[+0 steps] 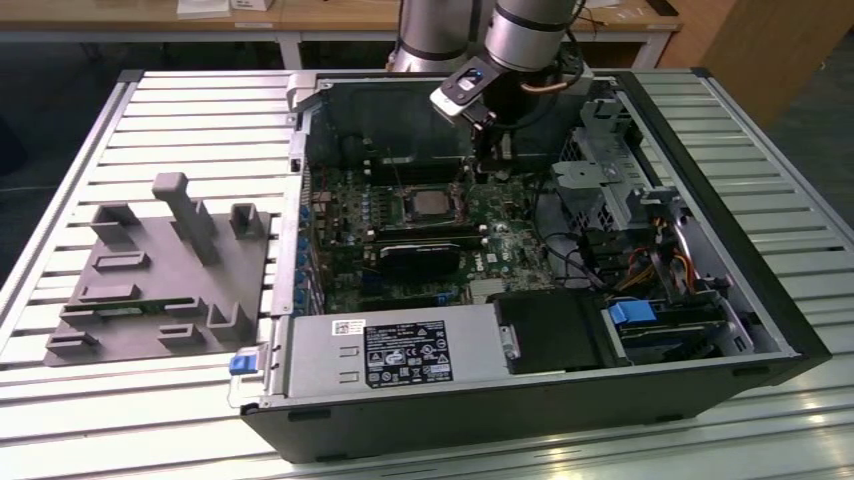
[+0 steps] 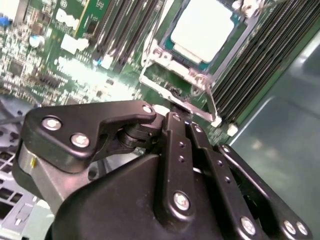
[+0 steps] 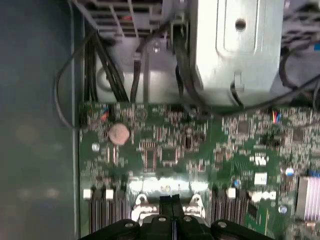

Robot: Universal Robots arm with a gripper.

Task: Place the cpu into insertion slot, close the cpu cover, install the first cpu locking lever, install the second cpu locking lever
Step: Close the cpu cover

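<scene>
**Operator:** Where does my arm stand?

**Legend:** Exterior view. Your arm reaches down into the open computer case (image 1: 534,410), which lies on the slatted table (image 1: 80,420). Your gripper (image 1: 477,172) hangs over the green motherboard (image 1: 400,255). It is just beside the insertion slot (image 1: 406,206), on the exterior view's right. A grey fixture block (image 1: 160,280) rests on the table at the exterior view's left, apart from the case.

**Operator:** Is the tool apart or together?

**Legend:** Both wrist views. The two black fingers (image 2: 172,135) are pressed together, with a thin seam between them in the first wrist view. Their tips sit at one end of the slot's metal surround, close to a thin metal rod (image 2: 210,102) that runs along its edge. You cannot tell whether the tips touch that rod.

**Operator:** And the chip?

**Legend:** Second wrist view. Your cpu (image 2: 202,27) lies flat in the slot, its pale metal top facing up. The cpu cover (image 2: 232,50) stands open at the slot's end as a silvery frame, and the chip's top lies uncovered. Long black memory slots (image 2: 255,70) run along one side of the slot.
</scene>
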